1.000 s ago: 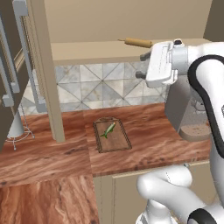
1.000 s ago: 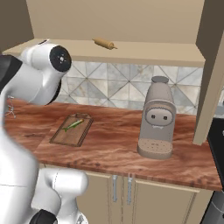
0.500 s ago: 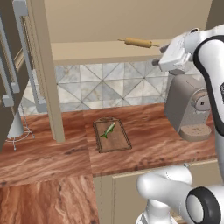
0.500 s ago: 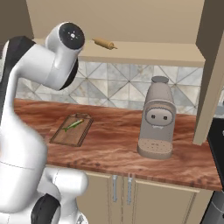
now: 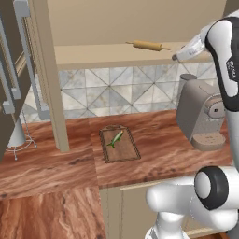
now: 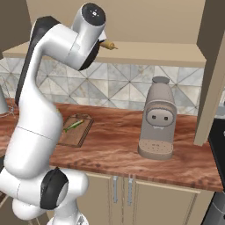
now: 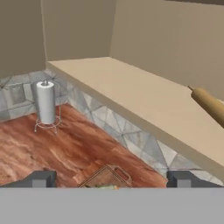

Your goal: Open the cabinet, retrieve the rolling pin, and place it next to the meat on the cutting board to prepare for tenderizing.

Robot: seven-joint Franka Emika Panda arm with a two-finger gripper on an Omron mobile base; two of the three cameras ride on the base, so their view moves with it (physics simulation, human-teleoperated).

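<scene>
Jaws are standing wide apart, gripping nothing; pin (image 5: 147, 45) is lying loose on the shelf (image 5: 93, 53); stiff, light wood, likely rolling; best clamping its thick middle.

The arm (image 6: 52, 57) is built of glossy white rounded shells, fat tubular links joined at elbows. Dark grey to black bands and round caps mark the joints: one black disc with a small pale dot caps the topmost joint in the right base view, another dark ring sits on the bulbous lower segment near the base. In the left base view a black strip with small pale lettering runs along one white link. The fingers (image 7: 41, 178) are small, dark grey, blocky tips
</scene>
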